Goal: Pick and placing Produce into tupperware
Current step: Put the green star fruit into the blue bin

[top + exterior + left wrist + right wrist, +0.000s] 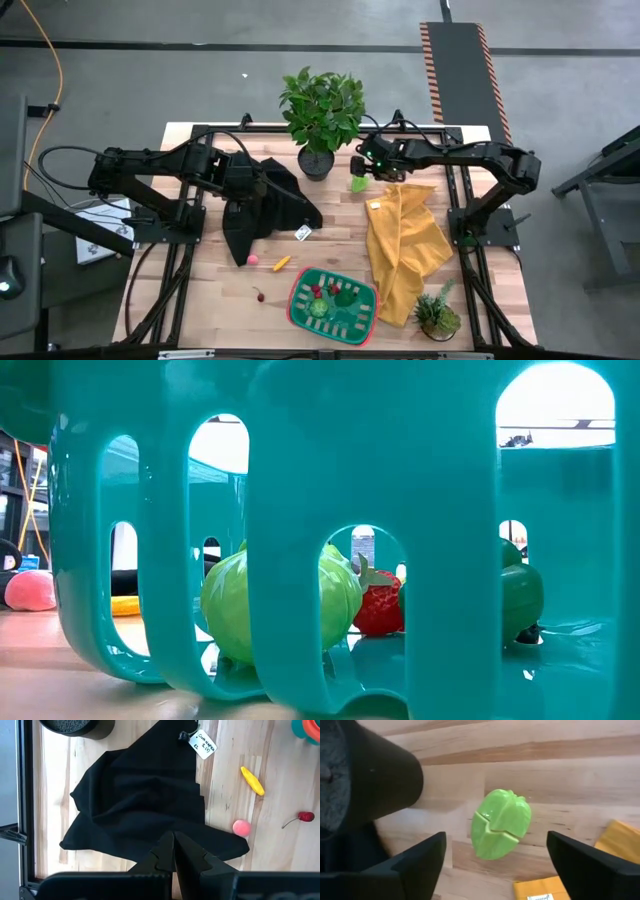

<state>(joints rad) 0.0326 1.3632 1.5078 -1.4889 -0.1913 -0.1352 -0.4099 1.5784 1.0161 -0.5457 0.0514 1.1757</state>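
Only via low view: red strawberry (380, 610) inside tupperware (300, 460).

Produce (330, 297) lies in tupperware (300, 312); cloth (400, 250) just right.

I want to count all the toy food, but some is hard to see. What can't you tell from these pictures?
- High view: toys inside the tupperware are too small to name.
- Low view: the tupperware's wall hides parts of the green ball and red toy.
- Right wrist view: the plant pot is cut off by the edge.
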